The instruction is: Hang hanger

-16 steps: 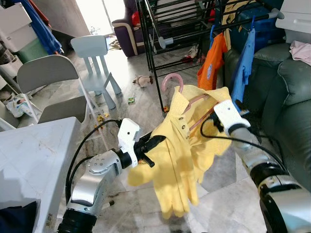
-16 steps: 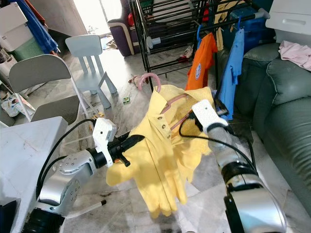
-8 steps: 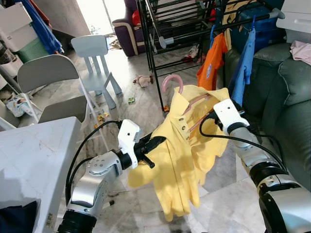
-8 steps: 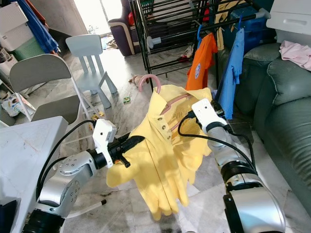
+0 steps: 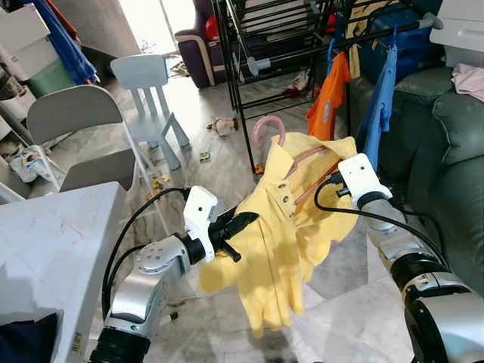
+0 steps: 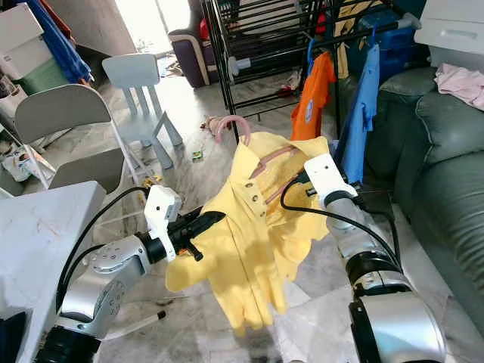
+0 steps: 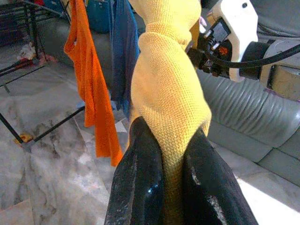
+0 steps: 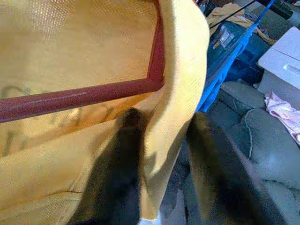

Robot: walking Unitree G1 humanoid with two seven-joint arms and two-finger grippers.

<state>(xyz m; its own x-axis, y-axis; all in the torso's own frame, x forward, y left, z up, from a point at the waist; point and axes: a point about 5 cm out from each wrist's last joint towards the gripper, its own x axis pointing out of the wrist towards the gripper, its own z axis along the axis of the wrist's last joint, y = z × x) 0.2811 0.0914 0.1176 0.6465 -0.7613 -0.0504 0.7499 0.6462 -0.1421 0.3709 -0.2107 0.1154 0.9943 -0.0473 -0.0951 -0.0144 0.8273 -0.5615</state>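
The left gripper (image 5: 243, 221), left of centre in the head views, has its two black fingers (image 7: 140, 187) pinched tight on a bunched fold of the yellow shirt (image 5: 283, 242). The right gripper (image 8: 164, 154), at centre right, has its fingers on either side of the shirt's edge, clamping the cloth close to the pink hanger (image 5: 269, 127). The hanger sits inside the shirt; its hook rises above the collar at upper centre, and its reddish bar (image 8: 84, 98) shows bare in the open neck in the right wrist view. The shirt hangs in the air between both arms, its bottom drooping toward the marble floor (image 5: 204, 151). Behind it, upper centre, stands a black drying rack (image 5: 249, 53) carrying an orange shirt (image 5: 330, 98) and a blue garment (image 5: 380, 98). A green sofa (image 5: 446, 151) is at right, a grey chair (image 5: 76, 121) at left
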